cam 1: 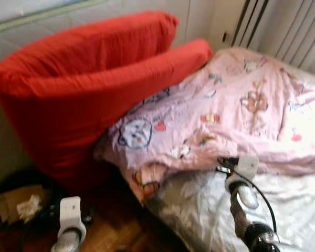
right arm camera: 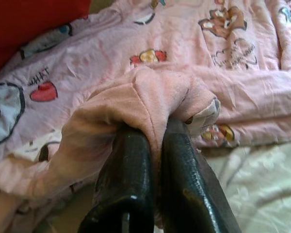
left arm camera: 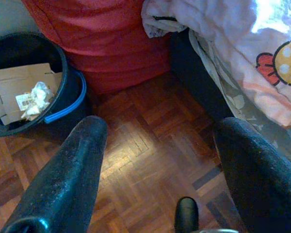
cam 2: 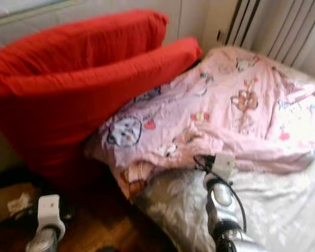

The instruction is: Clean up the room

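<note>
The pink blanket [cam 1: 236, 110] is a rumpled, soft thing printed with cartoon animals, hearts and small flowers, lying crumpled across the bed [cam 1: 283, 210] with its near edge spilling over the corner towards the parquet floor [left arm camera: 150, 155]. The right gripper [right arm camera: 155, 145] has its two black fingers [right arm camera: 128, 179] pressed nearly together on a raised fold of that blanket at the near hem, the pink cloth bunched up between and over the tips. The left gripper [left arm camera: 157, 145] hangs low beside the bed with its fingers spread wide and nothing between them. One big red cushion leans against the wall at the head of the bed, folded over on itself, the upper blanket edge tucked against it. One dark bin [left arm camera: 48, 102] with a blue rim band stands on the floor just beside the cushion, holding flattened cardboard and crumpled white paper. The head views are soft and washed out on the window side, so the far blanket edge is hard to trace, and the small dark object at the wrist view's edge is possibly a foot.
</note>
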Controlling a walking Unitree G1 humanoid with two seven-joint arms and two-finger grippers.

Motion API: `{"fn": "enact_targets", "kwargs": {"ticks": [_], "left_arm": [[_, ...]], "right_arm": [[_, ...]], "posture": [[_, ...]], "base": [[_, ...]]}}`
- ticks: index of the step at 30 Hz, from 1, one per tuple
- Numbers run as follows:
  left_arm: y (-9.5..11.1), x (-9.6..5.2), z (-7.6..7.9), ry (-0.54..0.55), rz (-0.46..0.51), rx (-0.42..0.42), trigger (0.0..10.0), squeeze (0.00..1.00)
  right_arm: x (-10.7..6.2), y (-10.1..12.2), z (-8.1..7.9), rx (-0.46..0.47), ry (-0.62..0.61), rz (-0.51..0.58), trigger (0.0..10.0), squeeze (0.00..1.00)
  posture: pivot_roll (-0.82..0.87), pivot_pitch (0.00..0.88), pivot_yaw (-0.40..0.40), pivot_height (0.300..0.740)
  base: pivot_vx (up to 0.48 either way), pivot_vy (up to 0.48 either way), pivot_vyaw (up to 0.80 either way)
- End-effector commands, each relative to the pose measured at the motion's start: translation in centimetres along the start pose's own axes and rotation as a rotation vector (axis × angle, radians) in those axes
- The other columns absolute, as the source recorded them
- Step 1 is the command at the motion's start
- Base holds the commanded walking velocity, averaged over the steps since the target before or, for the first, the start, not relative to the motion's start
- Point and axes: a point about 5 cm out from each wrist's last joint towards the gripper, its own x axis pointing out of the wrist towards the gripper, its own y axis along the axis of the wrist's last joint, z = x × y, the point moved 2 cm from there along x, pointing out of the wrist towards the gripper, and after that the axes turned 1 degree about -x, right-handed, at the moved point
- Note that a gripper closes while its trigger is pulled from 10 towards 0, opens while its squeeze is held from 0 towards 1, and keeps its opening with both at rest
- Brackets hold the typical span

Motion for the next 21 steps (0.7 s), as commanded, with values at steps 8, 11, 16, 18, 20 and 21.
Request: {"fn": "enact_targets", "kwargs": {"ticks": [8, 11, 16, 18, 20, 21], "left_arm": [[-1.8, -0.7, 0.7, -0.022, -0.065, -0.004, 10.0, 0.0], [-2.0, -0.7, 0.7, -0.025, -0.072, -0.004, 10.0, 0.0], [-2.6, -1.0, 0.4, -0.025, -0.096, -0.002, 10.0, 0.0], [-2.8, -1.1, 0.3, -0.025, -0.1, -0.002, 10.0, 0.0], [-3.1, -1.2, 0.1, -0.025, -0.113, -0.001, 10.0, 0.0], [-3.2, -1.3, 0.1, -0.024, -0.119, -0.001, 10.0, 0.0]], "right_arm": [[-0.1, 0.2, 0.3, 0.006, -0.005, 0.023, 10.0, 0.0], [-0.1, 0.1, 0.3, 0.004, -0.006, 0.02, 10.0, 0.0], [-0.1, 0.2, 0.2, 0.001, -0.016, 0.022, 10.0, 0.0], [-0.1, 0.2, 0.2, 0.001, -0.018, 0.025, 10.0, 0.0], [0.0, 0.3, 0.2, 0.002, -0.017, 0.03, 10.0, 0.0], [0.0, 0.3, 0.1, 0.003, -0.017, 0.032, 10.0, 0.0]], "posture": [[0.12, 0.068, -0.034, 0.74], [0.12, 0.063, -0.033, 0.74], [0.13, 0.055, -0.029, 0.74], [0.13, 0.054, -0.029, 0.74], [0.13, 0.053, -0.029, 0.74], [0.13, 0.049, -0.028, 0.74]], "base": [[0.0, 0.0, 0.0], [0.0, 0.0, 0.0], [0.0, 0.0, 0.0], [0.0, 0.0, 0.0], [0.0, 0.0, 0.0], [0.0, 0.0, 0.0]]}}
